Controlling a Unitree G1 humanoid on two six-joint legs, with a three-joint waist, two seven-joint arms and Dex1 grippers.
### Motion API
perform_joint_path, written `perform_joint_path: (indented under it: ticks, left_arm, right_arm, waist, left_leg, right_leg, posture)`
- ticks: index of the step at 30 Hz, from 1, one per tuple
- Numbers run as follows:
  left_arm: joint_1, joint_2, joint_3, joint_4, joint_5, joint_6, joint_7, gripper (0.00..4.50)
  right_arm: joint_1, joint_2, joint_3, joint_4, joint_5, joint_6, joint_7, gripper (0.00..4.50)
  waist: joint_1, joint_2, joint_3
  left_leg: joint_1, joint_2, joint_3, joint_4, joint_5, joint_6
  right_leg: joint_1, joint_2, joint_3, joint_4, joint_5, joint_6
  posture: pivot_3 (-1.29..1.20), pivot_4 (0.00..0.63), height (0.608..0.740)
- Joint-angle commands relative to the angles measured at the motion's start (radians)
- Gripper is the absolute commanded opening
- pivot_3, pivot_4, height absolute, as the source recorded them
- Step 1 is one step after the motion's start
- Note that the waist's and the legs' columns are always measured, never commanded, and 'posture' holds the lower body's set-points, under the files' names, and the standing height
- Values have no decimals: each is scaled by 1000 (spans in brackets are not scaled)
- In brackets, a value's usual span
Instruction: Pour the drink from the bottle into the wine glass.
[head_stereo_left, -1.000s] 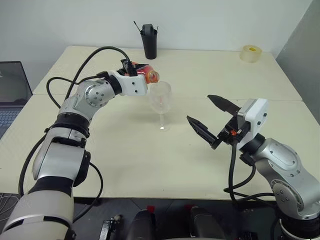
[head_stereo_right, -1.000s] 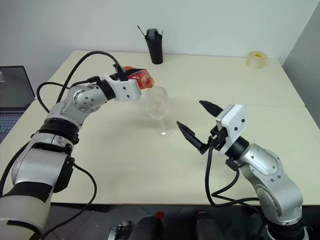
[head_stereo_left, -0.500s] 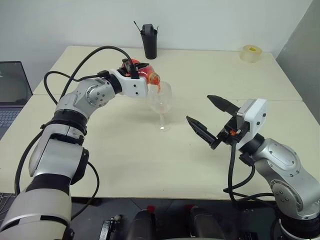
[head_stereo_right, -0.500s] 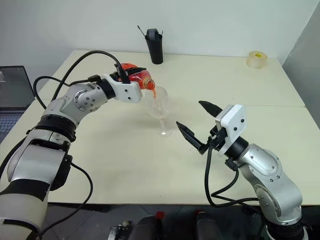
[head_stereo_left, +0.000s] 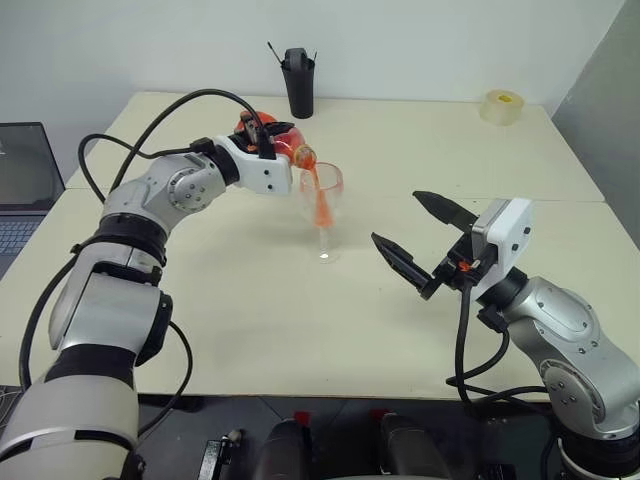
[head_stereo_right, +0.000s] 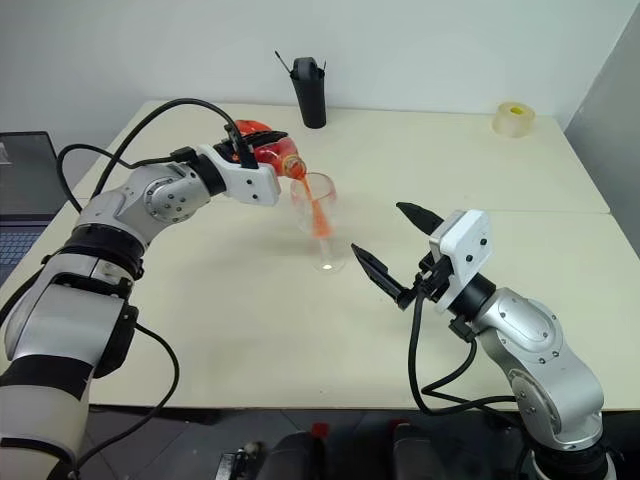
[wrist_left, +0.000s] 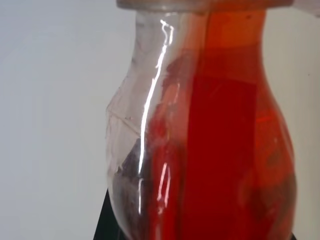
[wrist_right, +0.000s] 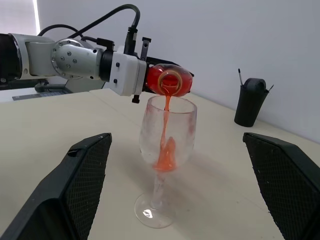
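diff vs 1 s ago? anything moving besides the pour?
The left gripper has rolled the bottle further over; the drink now streams into the wine glass, which held none a second ago. Unchanged: the grip on the bottle, the glass's spot on the table, the right gripper open and still.

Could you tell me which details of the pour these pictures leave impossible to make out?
- Left gripper fingers: both eye views, partly hidden behind the white wrist housing and the tilted bottle.
- Bottle mouth and base: left wrist view, cut off by the frame edges.
- Contents of the black cup: eye views, too small to identify.
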Motion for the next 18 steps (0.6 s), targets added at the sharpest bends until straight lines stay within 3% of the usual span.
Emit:
perform_joint_path:
  ticks: [1, 18]
  left_arm:
    - [-52, 30, 2, -22, 7, -21, 49, 952]
    - [-84, 52, -39, -20, 94, -20, 193, 951]
  right_arm:
    - [-17, -2, -7, -25, -1, -23, 1, 4500]
    - [-17, -4, 1, -21, 4, -18, 4, 4500]
  waist:
    - [0, 0, 0]
    - [0, 0, 0]
  left_leg:
    - [0, 0, 0, 0, 0, 0]
    - [0, 0, 1, 0, 0, 0]
  right_leg:
    - [0, 0, 0, 0, 0, 0]
    - [0, 0, 0, 1, 0, 0]
  posture:
    - [0, 150, 740]
    - [0, 150, 740]
